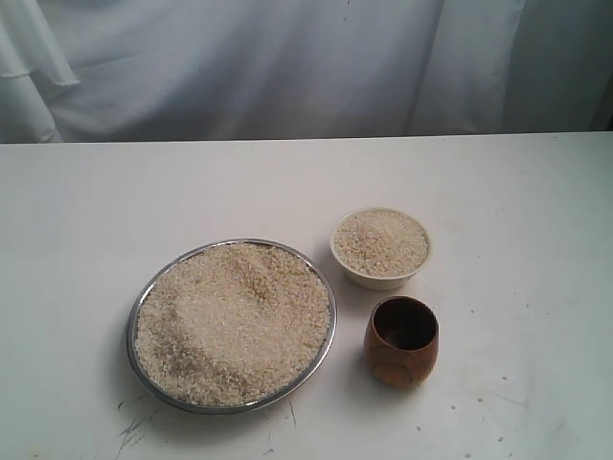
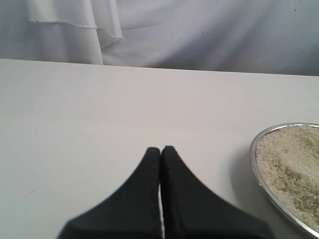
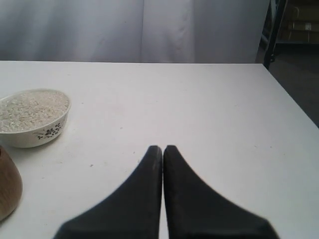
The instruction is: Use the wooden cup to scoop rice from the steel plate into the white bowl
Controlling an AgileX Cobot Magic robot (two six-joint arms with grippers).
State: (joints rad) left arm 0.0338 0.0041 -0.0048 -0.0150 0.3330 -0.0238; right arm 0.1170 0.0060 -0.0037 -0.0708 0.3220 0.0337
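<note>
The steel plate (image 1: 140, 305) lies front-left on the white table, heaped with rice (image 1: 230, 321). To its right the white bowl (image 1: 379, 278) holds rice up to its rim. The wooden cup (image 1: 401, 342) stands upright in front of the bowl. Neither gripper shows in the exterior view. My left gripper (image 2: 160, 149) is shut and empty, with the steel plate's rim (image 2: 255, 169) off to one side. My right gripper (image 3: 163, 148) is shut and empty, apart from the white bowl (image 3: 33, 117) and the wooden cup (image 3: 7, 186) at the frame edge.
White cloth (image 1: 287, 67) hangs behind the table. The table's side edge (image 3: 291, 99) shows in the right wrist view, with dark floor beyond it. Bare tabletop (image 1: 517, 220) stretches right of the bowl.
</note>
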